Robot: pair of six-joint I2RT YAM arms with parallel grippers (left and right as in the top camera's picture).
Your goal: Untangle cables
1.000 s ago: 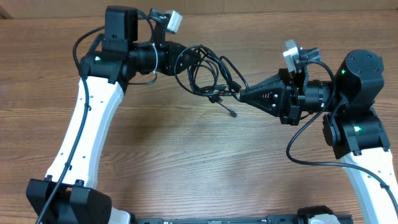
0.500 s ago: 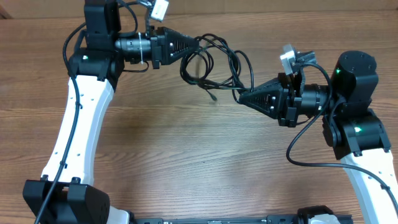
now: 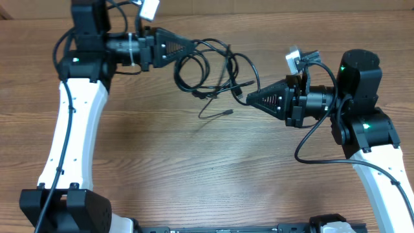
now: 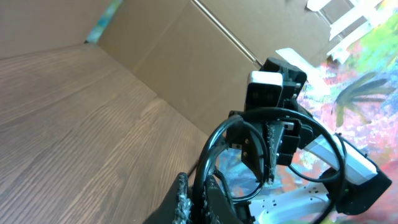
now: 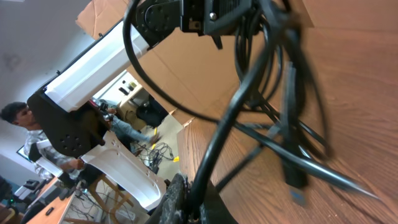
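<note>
The cables (image 3: 213, 68) are thin black cords in tangled loops, hanging in the air between my two grippers above the wooden table (image 3: 194, 162). My left gripper (image 3: 191, 45) is shut on one strand at the upper left of the tangle; the left wrist view shows the cord (image 4: 214, 155) pinched between its fingers (image 4: 198, 193). My right gripper (image 3: 249, 98) is shut on another strand at the tangle's right; the right wrist view shows that cord (image 5: 230, 124) in its fingers (image 5: 189, 198). A loose end with a plug tip (image 3: 228, 112) hangs down under the loops.
Cardboard walls (image 4: 161, 56) stand at the table's far side. In the right wrist view a person (image 5: 18, 118) sits beyond the table's edge among clutter.
My left arm has swung left and pulled its strand with it. The loops have stretched wider between the grippers, and a loose plug end has dropped lower. The right gripper stayed nearly in place.
</note>
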